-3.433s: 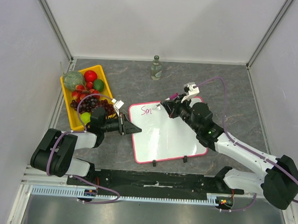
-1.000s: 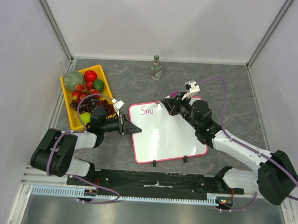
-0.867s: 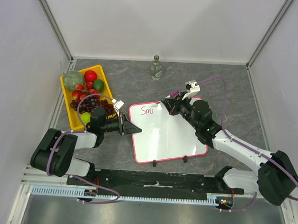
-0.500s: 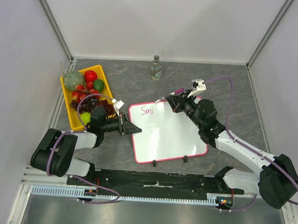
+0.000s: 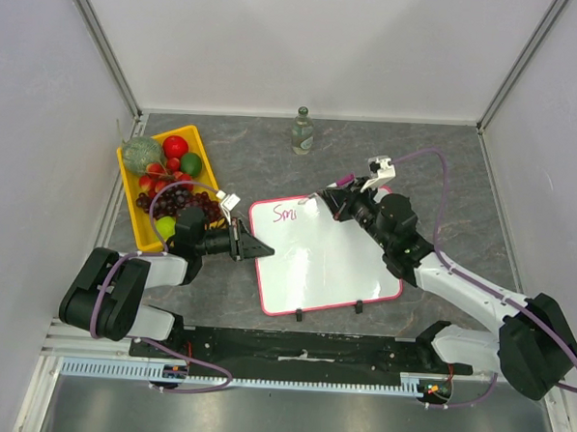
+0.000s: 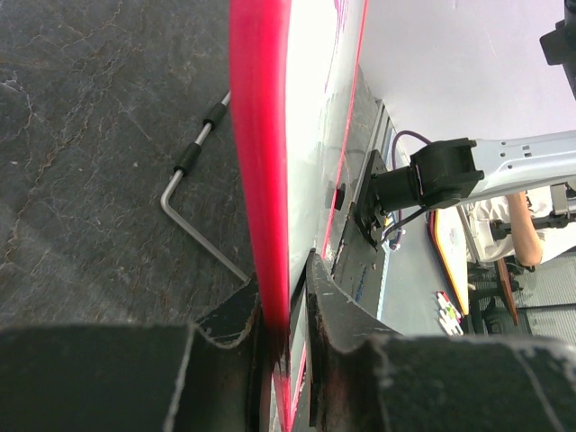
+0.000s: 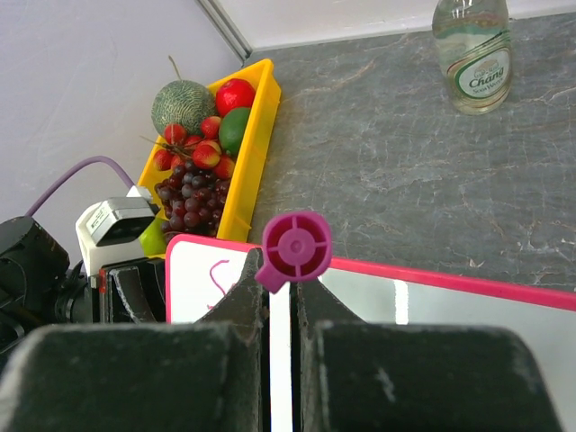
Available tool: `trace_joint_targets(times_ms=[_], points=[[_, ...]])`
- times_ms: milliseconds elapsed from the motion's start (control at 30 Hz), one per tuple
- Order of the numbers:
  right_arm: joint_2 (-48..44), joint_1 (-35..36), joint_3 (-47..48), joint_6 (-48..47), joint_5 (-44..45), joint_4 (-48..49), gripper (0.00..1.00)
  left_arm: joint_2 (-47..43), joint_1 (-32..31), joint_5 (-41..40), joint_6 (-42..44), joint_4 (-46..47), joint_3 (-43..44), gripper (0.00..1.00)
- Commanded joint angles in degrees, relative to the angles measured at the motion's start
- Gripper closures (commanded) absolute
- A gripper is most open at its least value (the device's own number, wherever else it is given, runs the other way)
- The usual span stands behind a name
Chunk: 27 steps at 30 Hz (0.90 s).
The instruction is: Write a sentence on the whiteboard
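The whiteboard (image 5: 330, 262) lies mid-table, white with a pink-red rim. Of the sentence (image 5: 287, 214), only pink letters reading "Smi" show near its top left corner. My left gripper (image 5: 252, 246) is shut on the board's left edge; the left wrist view has the red rim (image 6: 261, 180) pinched between the fingers (image 6: 328, 310). My right gripper (image 5: 330, 201) hovers over the board's top edge, shut on a marker whose magenta end (image 7: 295, 247) faces the right wrist camera. Below it are the board's rim (image 7: 450, 281) and the pink "S" (image 7: 219, 274).
A yellow tray (image 5: 124, 176) of fruit stands at the back left, just behind the left gripper. A green glass bottle (image 5: 302, 131) stands at the back centre. Two black clips (image 5: 298, 314) sit on the board's near edge. A metal wire stand sits under the board.
The writing has grown from "Sm" to "Smi". The right gripper with the marker shifted up and right, then came back a little. The left arm has kept still.
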State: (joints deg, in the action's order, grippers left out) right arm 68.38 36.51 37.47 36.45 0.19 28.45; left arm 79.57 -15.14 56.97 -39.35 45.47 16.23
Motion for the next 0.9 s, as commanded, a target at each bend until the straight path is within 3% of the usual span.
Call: trace_joint_targets(times_ms=[0, 867], points=[[-0.53, -0.13, -1.17, -0.85, 0.08, 0.38, 1.0, 1.2, -0.68, -2.74, 6.66, -3.81, -0.41, 0.98], [-4.92, -0.21, -4.78, -1.82, -2.12, -1.99, 1.0, 1.29, -0.69, -2.74, 6.66, -3.81, -0.41, 0.98]])
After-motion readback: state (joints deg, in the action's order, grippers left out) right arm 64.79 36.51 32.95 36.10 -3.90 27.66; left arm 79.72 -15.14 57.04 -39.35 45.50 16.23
